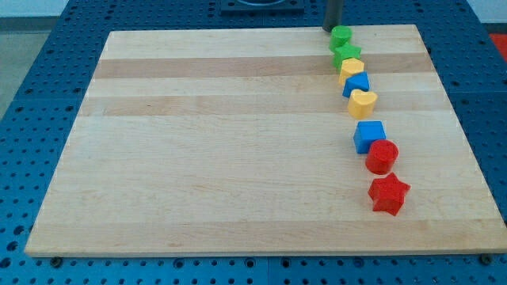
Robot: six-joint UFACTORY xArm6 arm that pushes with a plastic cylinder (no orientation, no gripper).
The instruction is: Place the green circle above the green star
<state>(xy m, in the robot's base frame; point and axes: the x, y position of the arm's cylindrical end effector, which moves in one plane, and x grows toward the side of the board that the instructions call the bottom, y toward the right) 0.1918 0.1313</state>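
Green circle (341, 35) at far right of counter (198, 142), touching far side of green star (346, 54) — seemingly placed. My tip (329, 28) just beside circle, far-left. No pincer — rod only. Light, stiff, slippery; push flank squarely.

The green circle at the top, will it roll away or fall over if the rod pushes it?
Probably neither. The green circle looks like a short, flat-bottomed block lying on the wooden board, so it should slide, not roll or tip. My tip sits just to its upper left. The circle appears to touch the green star below, so a downward push would likely nudge that too.
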